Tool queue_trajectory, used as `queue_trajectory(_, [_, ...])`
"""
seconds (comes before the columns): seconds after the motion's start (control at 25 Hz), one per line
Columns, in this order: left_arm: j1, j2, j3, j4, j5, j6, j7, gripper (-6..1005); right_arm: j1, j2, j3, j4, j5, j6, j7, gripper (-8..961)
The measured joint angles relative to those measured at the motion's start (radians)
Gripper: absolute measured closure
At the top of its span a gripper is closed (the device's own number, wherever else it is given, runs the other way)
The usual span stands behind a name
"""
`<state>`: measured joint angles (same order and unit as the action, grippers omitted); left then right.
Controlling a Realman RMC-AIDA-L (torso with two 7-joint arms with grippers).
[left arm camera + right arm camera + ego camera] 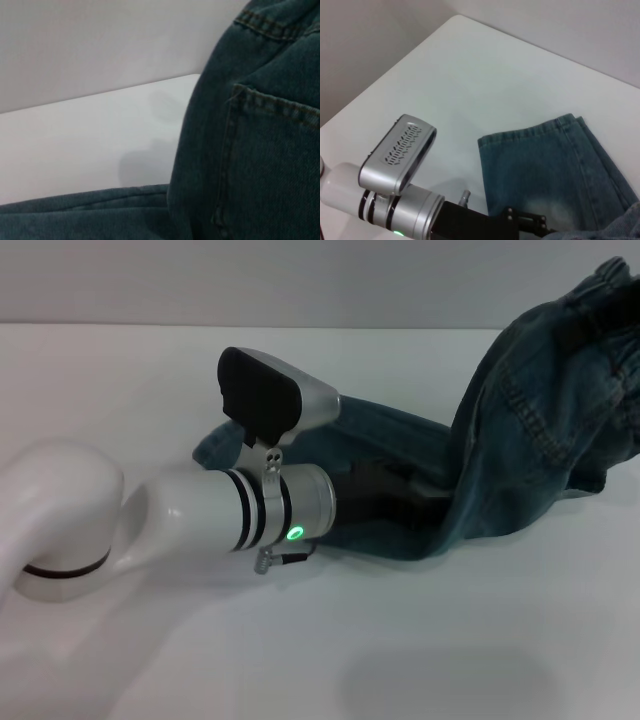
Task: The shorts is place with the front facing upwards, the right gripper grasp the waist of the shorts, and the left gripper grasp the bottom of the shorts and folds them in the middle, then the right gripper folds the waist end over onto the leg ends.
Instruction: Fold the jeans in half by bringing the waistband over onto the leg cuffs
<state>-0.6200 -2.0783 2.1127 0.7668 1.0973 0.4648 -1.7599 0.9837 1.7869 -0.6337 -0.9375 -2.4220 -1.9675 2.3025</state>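
One fold looks done: the shorts (520, 430) lie doubled lengthwise on the bench (420, 640), leg ends (530, 134) flat. The waist (600, 300) is held raised at right, its claw partly seen. The left claw (385, 495) is pressed on the denim, its opening impossible to tell; the waist-over fold remains.

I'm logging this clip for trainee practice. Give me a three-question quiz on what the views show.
1. True or false: the waist is raised above the table.
2. Which part of the shorts lies flat on the table? A) leg ends B) waist
3. Fill in: the left gripper rests on the ___.

Key: 1 true. 2 A, the leg ends. 3 shorts. The right gripper is partly in view.
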Motion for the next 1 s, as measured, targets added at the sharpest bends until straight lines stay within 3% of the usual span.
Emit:
queue_trajectory(0.68, [0.018, 0.000, 0.069, 0.038, -0.101, 0.035, 0.001, 171, 0.054, 0.003, -0.006, 0.057, -0.003, -0.003, -0.019, 886])
queue_trajectory(1.0, [0.020, 0.014, -0.024, -0.005, -0.093, 0.027, 0.016, 171, 0.051, 0.006, -0.006, 0.105, -0.001, 0.005, -0.046, 886])
